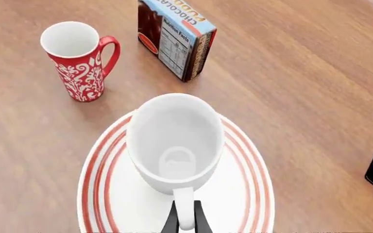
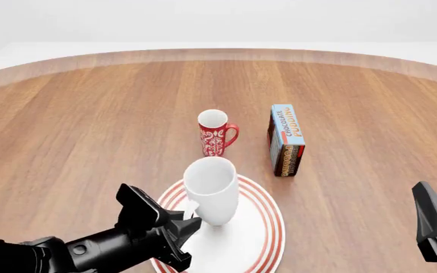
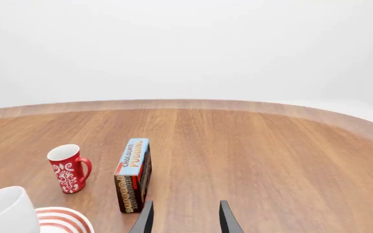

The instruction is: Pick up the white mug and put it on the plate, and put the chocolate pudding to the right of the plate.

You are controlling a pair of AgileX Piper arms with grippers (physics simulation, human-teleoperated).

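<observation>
Wooden table [image 2: 89,114]: the white mug [image 2: 211,190] is held just above the plate [image 2: 260,239], left gripper [image 1: 186,221] clamping its handle; chocolate pudding [image 2: 286,139] is standing beyond, right gripper [image 3: 185,213] hovering with jaws apart.

In the left wrist view, the light-blue chocolate pudding box [image 1: 177,36] is cut off at the picture's edge, as is the near rim of the red-ringed white plate [image 1: 248,204]. The glossy white mug [image 1: 173,145] hides the plate's centre. In the right wrist view, only the tips of the right arm's dark fingers [image 3: 145,219] show.
</observation>
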